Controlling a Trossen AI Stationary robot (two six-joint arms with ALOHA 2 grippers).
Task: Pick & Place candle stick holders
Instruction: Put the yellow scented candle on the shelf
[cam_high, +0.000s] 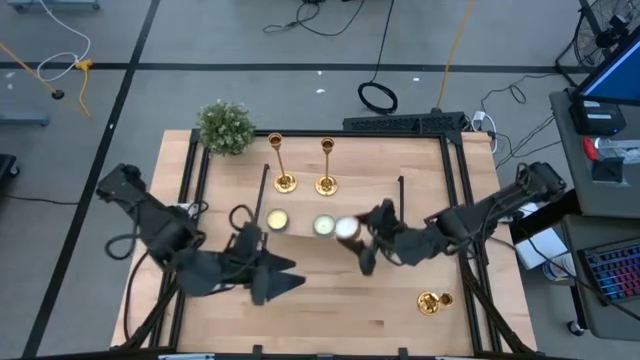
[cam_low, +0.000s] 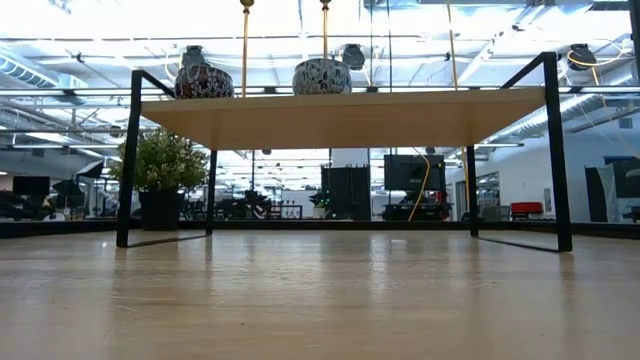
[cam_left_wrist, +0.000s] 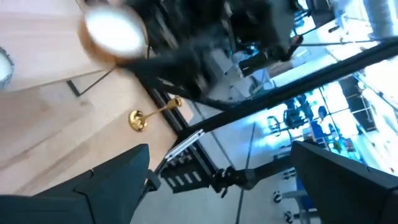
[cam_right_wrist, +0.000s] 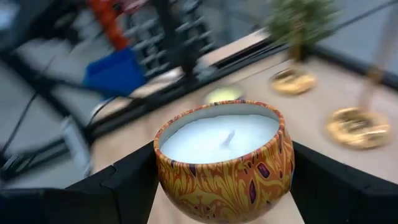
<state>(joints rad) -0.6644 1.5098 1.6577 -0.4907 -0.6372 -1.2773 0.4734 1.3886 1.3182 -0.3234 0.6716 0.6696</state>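
Two gold candle stick holders (cam_high: 283, 166) (cam_high: 326, 166) stand upright on their round bases on the wooden shelf top (cam_high: 400, 170). A third one (cam_high: 433, 301) stands upright on the table at the near right, and also shows in the left wrist view (cam_left_wrist: 152, 115). My right gripper (cam_high: 358, 232) is over the middle of the shelf, shut on an orange patterned candle tin (cam_right_wrist: 224, 158). My left gripper (cam_high: 285, 280) hangs open near the front left, with nothing between its fingers (cam_left_wrist: 124, 180). My right gripper pinches the candle tin by its round wall (cam_right_wrist: 163, 180), one finger on each side. The fingers come in nearly level from the table's right. The tin sits upright between them, white wax up, over the shelf top.
Two more tin candles (cam_high: 277, 221) (cam_high: 325, 226) sit on the shelf beside the held one. A potted plant (cam_high: 225, 127) stands at the far left corner. The shelf's black wire frame (cam_high: 462, 190) runs along both sides. Bare wood lies at the near middle.
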